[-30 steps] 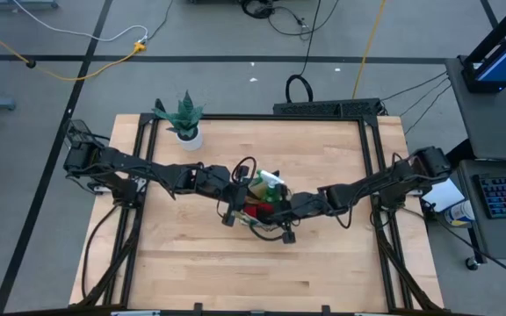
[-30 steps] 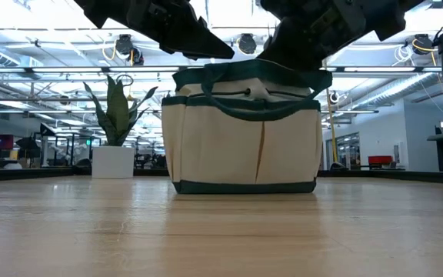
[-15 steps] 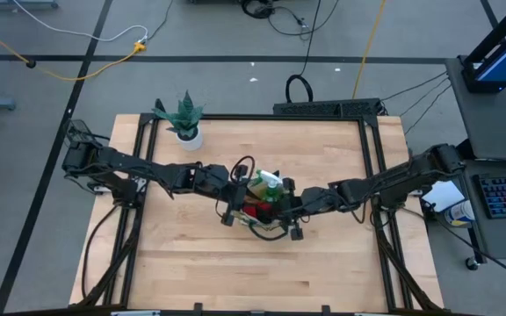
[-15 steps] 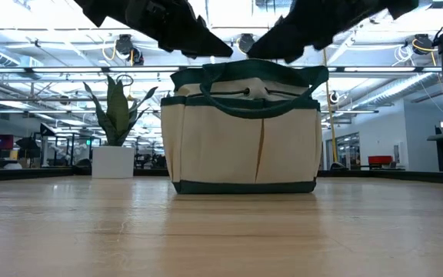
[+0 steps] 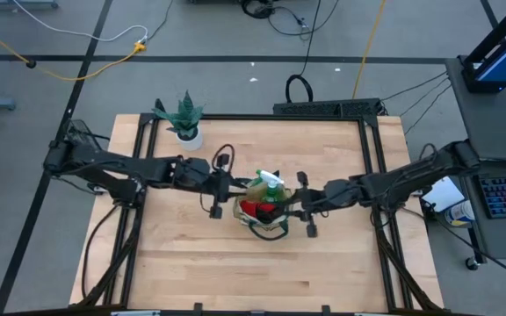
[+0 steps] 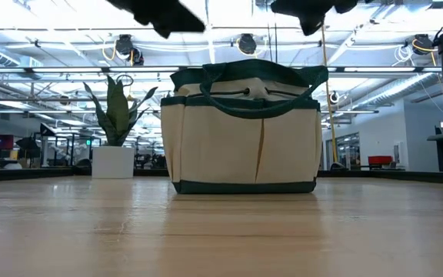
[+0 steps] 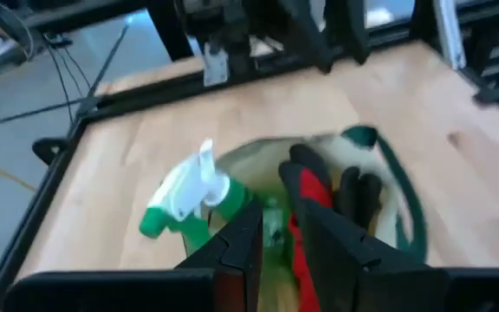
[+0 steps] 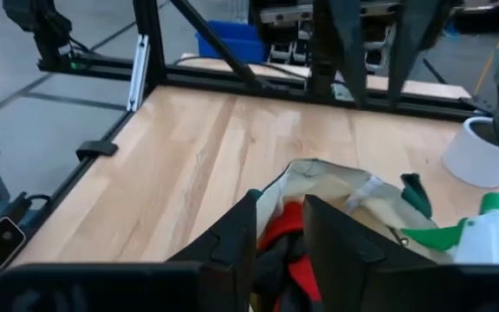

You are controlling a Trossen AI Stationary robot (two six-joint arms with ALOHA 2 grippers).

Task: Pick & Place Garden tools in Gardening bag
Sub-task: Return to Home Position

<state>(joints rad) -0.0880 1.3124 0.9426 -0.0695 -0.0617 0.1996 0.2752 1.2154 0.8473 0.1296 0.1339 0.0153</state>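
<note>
Bag: gardening bag point(image 6: 238, 146) upright at the tabletop's middle
Change: both arms have lifted a little above it, so packing looks finished
Claws: left gripper point(image 7: 280, 217) and right gripper point(image 8: 280, 201) barely parted, empty
Bottle: spray bottle point(image 5: 271, 183) in the bag, long axis near-to-far, white head toward the far edge

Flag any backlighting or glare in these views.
Low view: bright ceiling lights turn the left gripper and right gripper into black silhouettes; the gardening bag is evenly lit. High view: even light, no glare on the table. Wrist views: no glare.
</note>
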